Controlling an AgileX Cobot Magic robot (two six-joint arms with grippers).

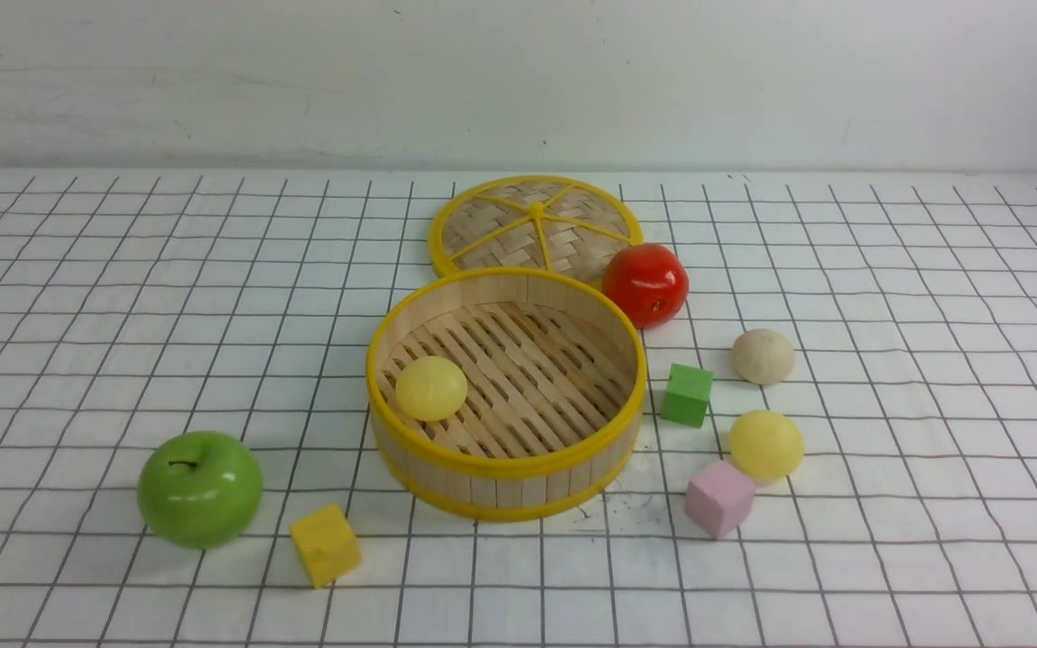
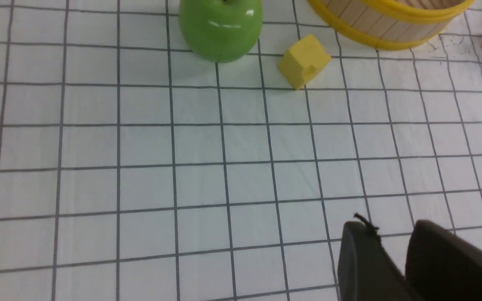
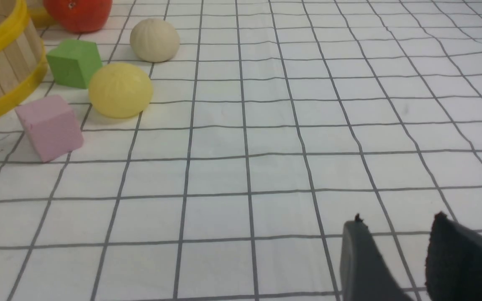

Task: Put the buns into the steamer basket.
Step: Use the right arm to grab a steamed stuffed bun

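With left gripper (image 2: pixel 391 228) and right gripper (image 3: pixel 398 221) half-open and empty and one bun (image 1: pixel 430 387) inside the steamer basket (image 1: pixel 505 468), I fear the outer yellow bun (image 1: pixel 765 444), just beside the pink cube (image 1: pixel 719 498), may roll away if a finger bumps that cube.

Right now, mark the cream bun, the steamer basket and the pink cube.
cream bun (image 1: pixel 762 355): front view, centre of its dome.
steamer basket (image 1: pixel 500 466): front view, near yellow rim.
pink cube (image 3: pixel 57 136): right wrist view, side face.
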